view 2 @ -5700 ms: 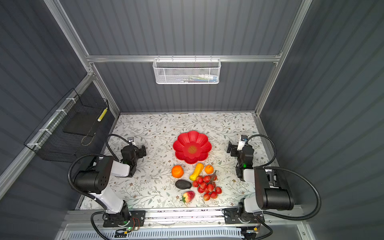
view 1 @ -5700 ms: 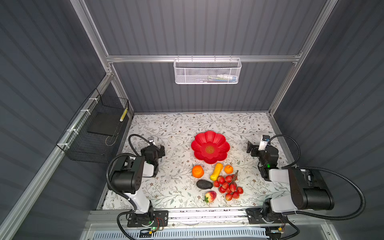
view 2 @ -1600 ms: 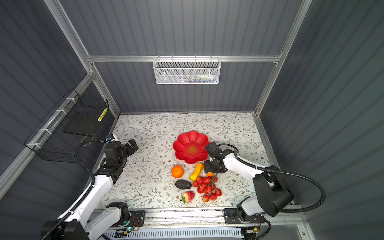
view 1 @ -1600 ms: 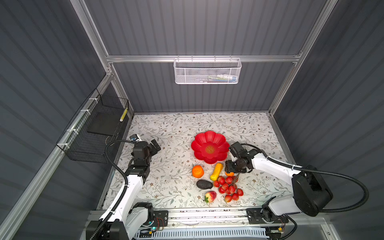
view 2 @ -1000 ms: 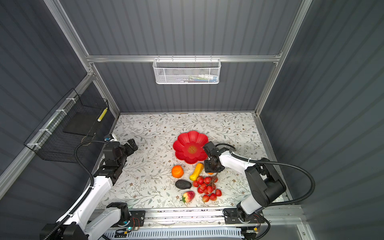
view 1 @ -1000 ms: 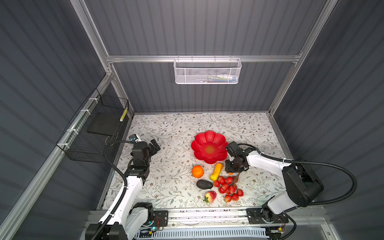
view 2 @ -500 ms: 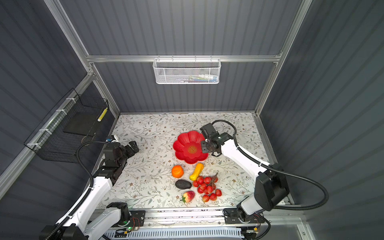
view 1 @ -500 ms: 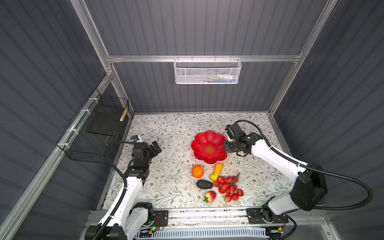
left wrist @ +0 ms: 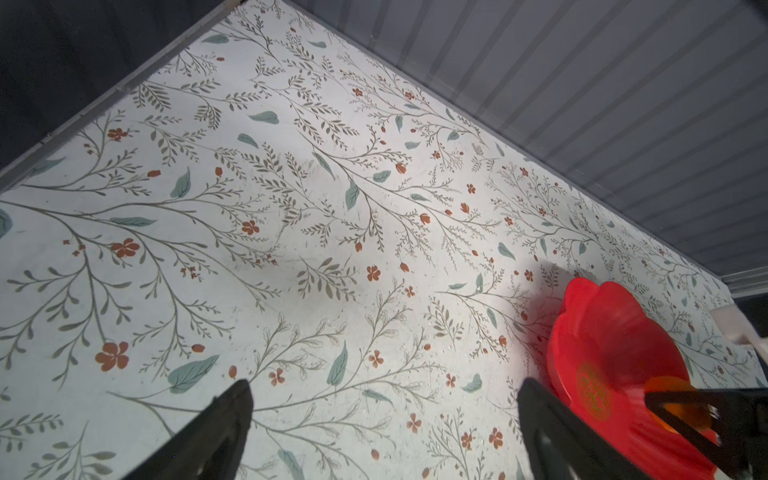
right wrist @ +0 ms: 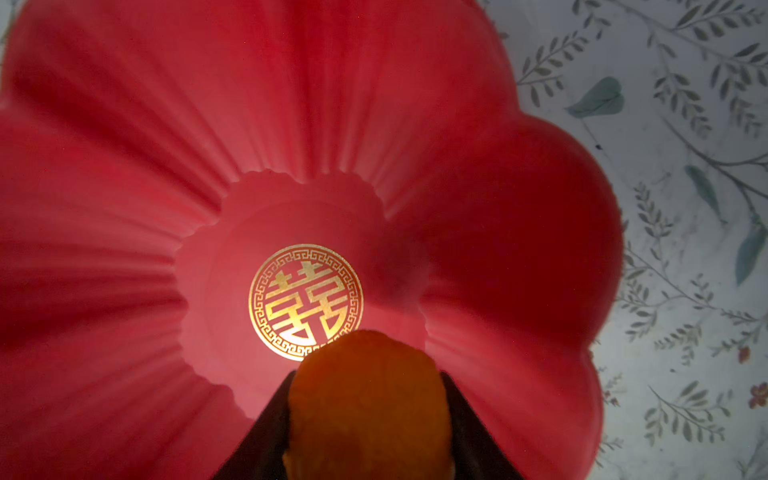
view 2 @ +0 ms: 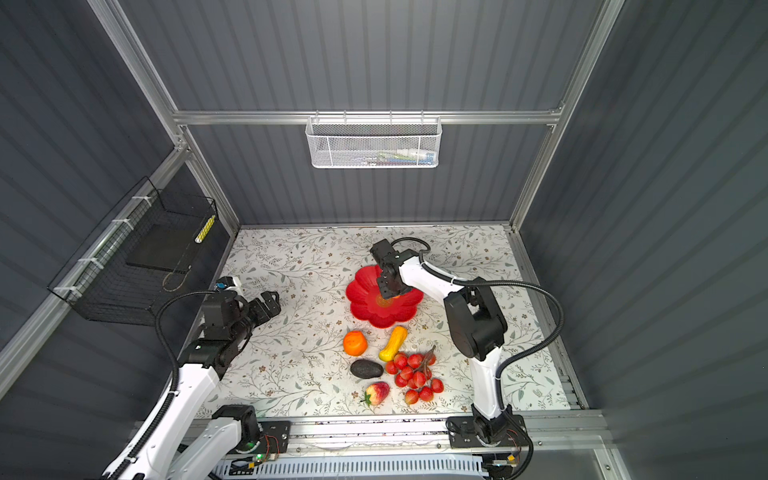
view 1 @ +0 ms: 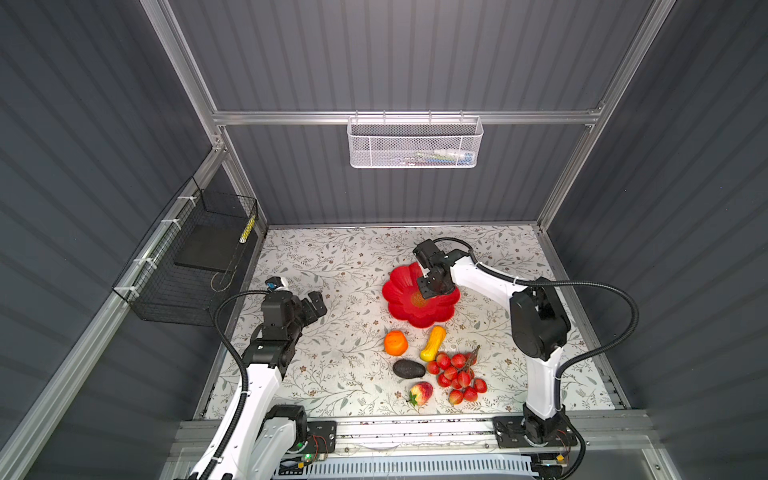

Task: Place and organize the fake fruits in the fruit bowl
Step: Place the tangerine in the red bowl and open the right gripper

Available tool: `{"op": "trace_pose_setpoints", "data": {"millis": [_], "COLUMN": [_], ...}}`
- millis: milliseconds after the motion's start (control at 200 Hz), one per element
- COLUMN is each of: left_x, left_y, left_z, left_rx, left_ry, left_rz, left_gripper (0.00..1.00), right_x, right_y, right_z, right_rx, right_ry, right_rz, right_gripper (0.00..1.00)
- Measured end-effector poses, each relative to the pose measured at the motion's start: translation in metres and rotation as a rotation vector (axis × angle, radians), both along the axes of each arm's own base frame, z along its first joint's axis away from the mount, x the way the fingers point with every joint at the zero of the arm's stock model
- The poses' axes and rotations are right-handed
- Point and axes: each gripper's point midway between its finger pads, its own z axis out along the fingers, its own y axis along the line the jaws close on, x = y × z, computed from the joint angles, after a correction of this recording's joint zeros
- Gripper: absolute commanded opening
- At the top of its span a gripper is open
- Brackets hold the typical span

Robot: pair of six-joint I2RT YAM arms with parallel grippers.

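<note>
The red flower-shaped fruit bowl (view 1: pixel 397 291) (view 2: pixel 360 296) sits mid-table. My right gripper (view 1: pixel 428 289) (view 2: pixel 388 291) hangs over its centre, shut on a small orange fruit (right wrist: pixel 368 411) just above the gold emblem (right wrist: pixel 305 299). The left wrist view also shows that fruit (left wrist: pixel 673 401) between the right fingers over the bowl (left wrist: pixel 602 332). In front of the bowl lie a bigger orange (view 1: pixel 395 343), a yellow-orange curved fruit (view 1: pixel 433 343), an avocado (view 1: pixel 408 368), a strawberry (view 1: pixel 420 392) and a bunch of red berries (view 1: pixel 457 376). My left gripper (view 1: pixel 316 301) (left wrist: pixel 384 399) is open and holds nothing, left of the bowl.
A white mesh basket (view 1: pixel 415 143) hangs on the back wall. A black wire basket (view 1: pixel 195 266) hangs on the left wall beside my left arm. The floral table (view 1: pixel 340 257) ends at walls on the back, left and right.
My right gripper lifted the small orange from beside the berries and carried it back and left, from the bowl's right rim to above its centre. The left arm rose and shifted.
</note>
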Motion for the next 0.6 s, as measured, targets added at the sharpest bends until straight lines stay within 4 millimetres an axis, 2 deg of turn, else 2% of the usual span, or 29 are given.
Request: {"op": "trace_pose_setpoints", "data": {"millis": [195, 355, 480, 535, 600], "left_x": [-0.004, -0.006, -0.007, -0.007, -0.008], "left_y": [-0.012, -0.023, -0.035, -0.044, -0.064], "left_z": [-0.004, -0.004, -0.007, -0.008, -0.007], "left_rx": [-0.059, -0.11, -0.143, -0.143, -0.139], "left_ry": [0.028, 0.036, 0.055, 0.065, 0.079], "left_rz": [-0.045, -0.088, -0.135, -0.161, -0.22], "left_gripper": [0.97, 0.96, 0.96, 0.96, 0.96], "right_x": [0.005, 0.006, 0.01, 0.013, 0.013], "right_y": [0.003, 0.004, 0.003, 0.003, 0.0], "right_z": [-0.019, -0.018, -0.007, 0.005, 0.027], "right_rx": [-0.028, -0.031, -0.016, 0.012, 0.072], "right_ry": [0.033, 0.032, 0.01, -0.021, -0.07], "right_rz": [0.015, 0.026, 0.022, 0.008, -0.014], "right_gripper": [0.64, 0.78, 0.86, 0.89, 0.93]}}
